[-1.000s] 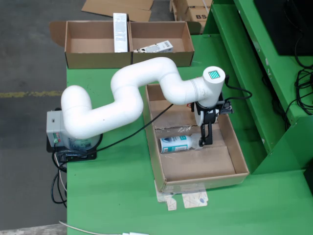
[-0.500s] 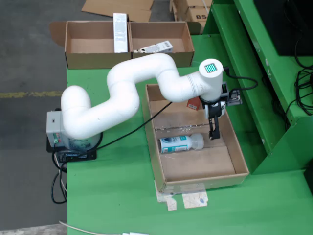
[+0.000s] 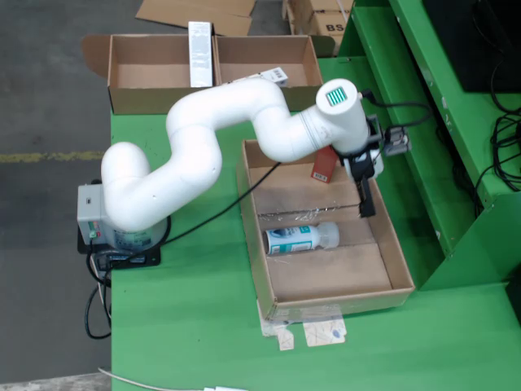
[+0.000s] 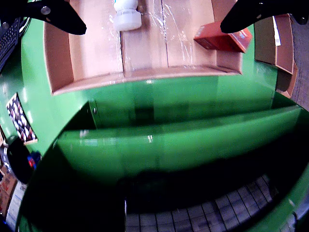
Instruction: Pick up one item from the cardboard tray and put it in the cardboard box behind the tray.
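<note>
Bottle (image 3: 301, 239): white, teal label, lying on its side on the floor of the tray (image 3: 391, 244), roughly mid-tray, cap toward the right of the fixed view. Nothing touches it. In the wrist view only its cap end (image 4: 126, 14) shows, at the top edge.

Red carton (image 3: 324, 165): in the far end of the tray near the back wall, partly hidden by the arm in the fixed view. In the wrist view (image 4: 223, 39) it lies by the tray's right corner.

Gripper (image 3: 365, 195): over the tray's right side, beside the right wall, well apart from the bottle and just right of the carton. Wrist view shows the two fingers (image 4: 58, 13) spread wide at the top corners, nothing between them: released, empty.

Box (image 3: 130, 94): behind the tray at the table's (image 3: 187, 326) far edge, two compartments. A white carton (image 3: 199, 53) stands on the divider; another (image 3: 277, 75) lies in the right compartment, mostly hidden by the arm (image 3: 203, 147).

Tray's near wall carries tape patches (image 3: 313, 330) stuck to the green table.
</note>
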Robot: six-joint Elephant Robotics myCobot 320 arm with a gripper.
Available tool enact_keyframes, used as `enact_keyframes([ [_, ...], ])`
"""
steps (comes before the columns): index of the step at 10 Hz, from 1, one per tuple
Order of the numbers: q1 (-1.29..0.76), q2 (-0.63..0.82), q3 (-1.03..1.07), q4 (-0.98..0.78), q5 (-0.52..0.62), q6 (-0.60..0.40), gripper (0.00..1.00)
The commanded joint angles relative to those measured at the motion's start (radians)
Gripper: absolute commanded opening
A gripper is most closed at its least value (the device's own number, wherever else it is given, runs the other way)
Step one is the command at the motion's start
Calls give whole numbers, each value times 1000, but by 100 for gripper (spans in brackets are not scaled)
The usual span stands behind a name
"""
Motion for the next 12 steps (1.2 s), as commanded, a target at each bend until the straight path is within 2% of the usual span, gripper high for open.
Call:
enact_keyframes([
  [1,-12,37,-430,8,1,2,100],
  [6,-16,-46,-401,7,14,-10,100],
  [12,-28,-65,-432,25,24,-10,100],
])
